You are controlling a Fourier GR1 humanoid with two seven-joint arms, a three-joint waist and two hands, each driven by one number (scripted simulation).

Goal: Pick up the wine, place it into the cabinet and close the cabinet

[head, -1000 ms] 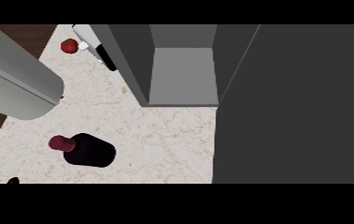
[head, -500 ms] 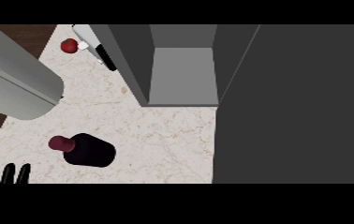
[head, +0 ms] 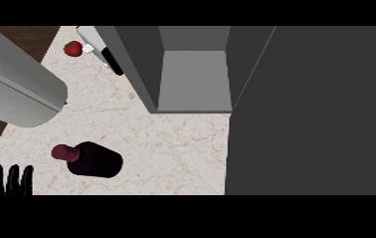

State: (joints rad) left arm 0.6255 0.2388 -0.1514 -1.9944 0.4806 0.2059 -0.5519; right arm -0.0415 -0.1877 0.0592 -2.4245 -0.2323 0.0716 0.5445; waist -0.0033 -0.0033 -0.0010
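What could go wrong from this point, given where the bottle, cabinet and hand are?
1. The wine bottle stands upright on the counter; the left hand, coming in low beside it, might tip it.
2. The open cabinet has a narrow mouth between its walls, so the bottle may clip an edge.
3. The grey cylinder stands close to the bottle and may crowd the lift.

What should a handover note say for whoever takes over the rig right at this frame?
Left hand: only fingers show, at the lower left edge, straight, holding nothing. Right hand: not in view.
Wine bottle: standing on the counter, lower left, untouched, just right of the left hand.
Cabinet: open, interior shelf bare; its door is swung out at the right.
Done: nothing yet.
Left: grasp the wine, set it in the cabinet, close the door.
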